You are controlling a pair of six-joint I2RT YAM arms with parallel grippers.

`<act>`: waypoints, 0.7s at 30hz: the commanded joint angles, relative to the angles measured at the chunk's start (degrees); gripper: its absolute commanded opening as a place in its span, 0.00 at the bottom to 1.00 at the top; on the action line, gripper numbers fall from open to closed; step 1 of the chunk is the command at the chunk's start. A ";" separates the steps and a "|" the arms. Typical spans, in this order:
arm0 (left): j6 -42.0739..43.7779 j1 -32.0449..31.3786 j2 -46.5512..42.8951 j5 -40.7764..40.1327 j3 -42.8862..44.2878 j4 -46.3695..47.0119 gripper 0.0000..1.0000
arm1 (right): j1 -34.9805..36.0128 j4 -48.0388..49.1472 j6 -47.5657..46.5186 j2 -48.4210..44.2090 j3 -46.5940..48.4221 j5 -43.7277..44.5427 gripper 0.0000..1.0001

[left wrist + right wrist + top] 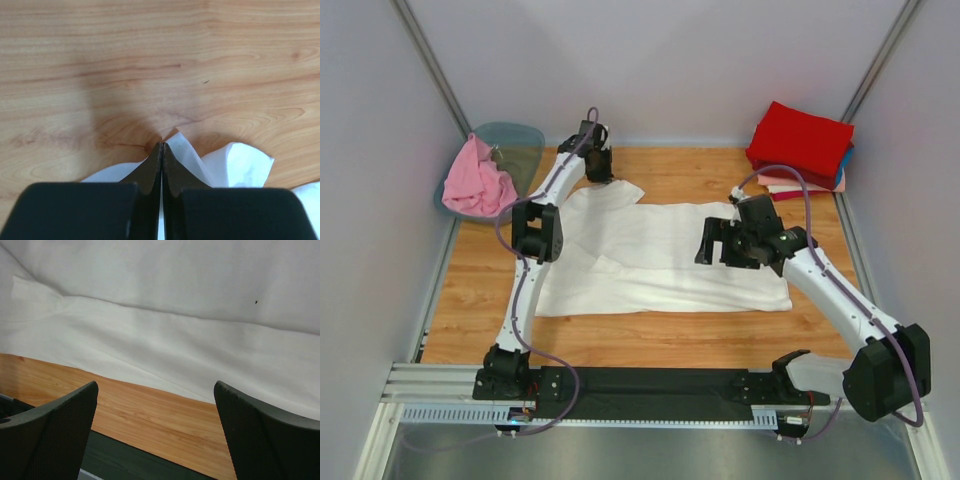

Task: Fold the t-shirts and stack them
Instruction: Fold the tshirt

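One white t-shirt [660, 262], left pincer [161, 147] pinching its edge, right pincer [155, 386] spread above it

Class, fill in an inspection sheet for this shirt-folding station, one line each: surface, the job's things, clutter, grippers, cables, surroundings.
Surface: wooden table, light grain, no marks seen.
Job's things: white t-shirt spread mid-table, partly folded; pink shirt bunched in the tub at far left; folded stack at far right, red on top.
Clutter: nothing seen.
Grippers: left gripper shut on the white t-shirt's far-left edge; right gripper open over the shirt's right side, holding nothing.
Cables: a purplish cable loops along each arm.
Surroundings: plain pale walls on three sides; metal rail at the near edge.
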 commanded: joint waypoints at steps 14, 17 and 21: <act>2.81 -0.50 -26.50 -8.42 -10.80 -0.56 0.00 | -5.12 5.44 2.00 2.91 6.26 0.03 0.99; 3.17 -0.50 -30.37 -8.07 -14.05 -0.22 0.00 | -5.12 6.84 2.62 3.79 6.26 -0.32 0.99; 4.13 -0.50 -33.19 -5.79 -22.91 4.96 0.00 | -5.21 7.11 3.24 5.02 6.26 -1.11 0.98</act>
